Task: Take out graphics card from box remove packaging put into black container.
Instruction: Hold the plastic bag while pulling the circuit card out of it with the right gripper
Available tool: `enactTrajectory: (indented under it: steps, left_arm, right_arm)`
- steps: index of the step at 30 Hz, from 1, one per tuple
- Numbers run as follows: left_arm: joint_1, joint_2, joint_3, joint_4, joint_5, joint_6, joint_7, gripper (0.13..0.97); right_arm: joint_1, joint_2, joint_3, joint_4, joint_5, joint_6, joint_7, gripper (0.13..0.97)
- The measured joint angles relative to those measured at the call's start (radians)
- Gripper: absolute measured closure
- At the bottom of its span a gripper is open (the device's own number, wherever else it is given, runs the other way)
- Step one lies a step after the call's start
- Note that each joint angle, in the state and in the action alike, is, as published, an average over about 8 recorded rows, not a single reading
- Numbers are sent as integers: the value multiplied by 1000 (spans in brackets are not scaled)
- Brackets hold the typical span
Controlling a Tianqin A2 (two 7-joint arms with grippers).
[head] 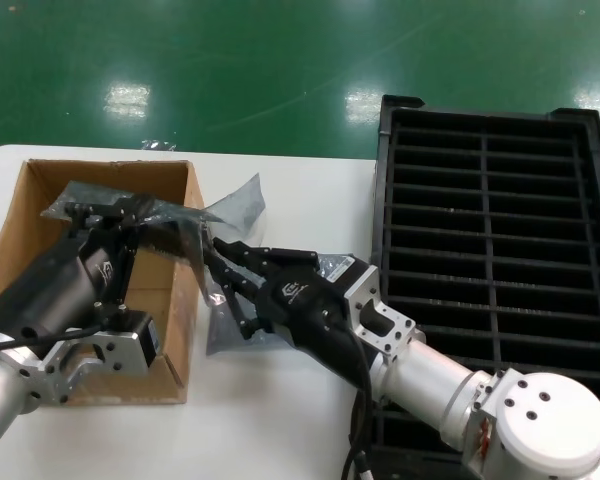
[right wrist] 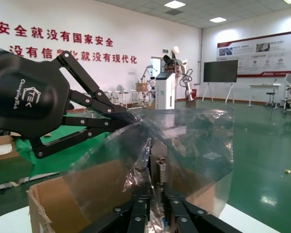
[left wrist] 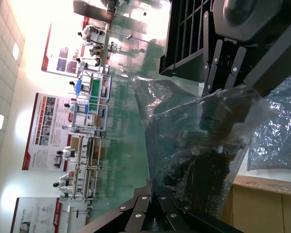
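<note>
Large black slotted plastic tray (head: 490, 250): on our right, not yet loaded. Brown corrugated cardboard box (head: 180, 300): on our left. Crinkly translucent grey antistatic bag (head: 175, 225): held above the box's right wall, the dark graphics card (right wrist: 161, 170) showing inside. Left gripper (head: 105, 215) and right gripper (head: 218, 262): each pinching the bag. We judge unwrapping in hand; next, draw the card free.
</note>
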Motion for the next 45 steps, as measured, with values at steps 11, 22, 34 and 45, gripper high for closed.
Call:
enactTrajectory:
  steps: [11,22,34,45]
  left_arm:
    - [0,0,0,0,0,0,0,958]
    - [0,0,0,0,0,0,0,958]
    - [0,0,0,0,0,0,0,958]
    - [0,0,0,0,0,0,0,958]
  right_arm:
    - [16,-16,8,-30,14,-13,-12,821]
    - [39,-29,-1,-55,11,-11,35,836]
    - [42,-31,3,-52,19,-24,28,916]
    - [7,29,9,29,23,-44,48,923]
